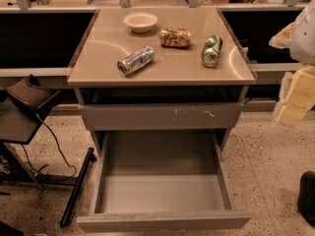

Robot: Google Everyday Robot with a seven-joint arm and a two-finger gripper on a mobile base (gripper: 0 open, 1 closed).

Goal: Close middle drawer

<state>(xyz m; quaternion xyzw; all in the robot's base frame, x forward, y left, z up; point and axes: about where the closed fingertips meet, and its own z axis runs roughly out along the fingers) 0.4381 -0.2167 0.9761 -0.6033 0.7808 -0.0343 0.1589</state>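
The middle drawer (162,193) stands pulled almost all the way out of the cabinet. It reaches toward me along the floor, its smooth grey inside is bare, and its plain front sits at the bottom of the view. Above it, the scratched drawer front (162,116) juts out a little, with a dark gap under the tabletop (167,70).

On the tabletop are a pale bowl (141,21) at the back, an orange can on its side beside it, a silver can (136,60) lying on its side, and a dented green can (212,50) near the right edge.

The gripper (294,104) hangs off to the right of the cabinet, higher than the tabletop and well apart from the middle drawer. It touches nothing and holds nothing I can see. It is open.

By my reckoning the closing has not begun, and the arm is only at the approach. As I see it, the gripper must next come down and round to the outer face of the drawer front. With no handle there, it has to be a flat push. I would place it near the middle of the front so the drawer runs straight on its slides instead of skewing. A black bar (76,188) lies on the floor by the drawer's left side, but it looks clear of the drawer's path.
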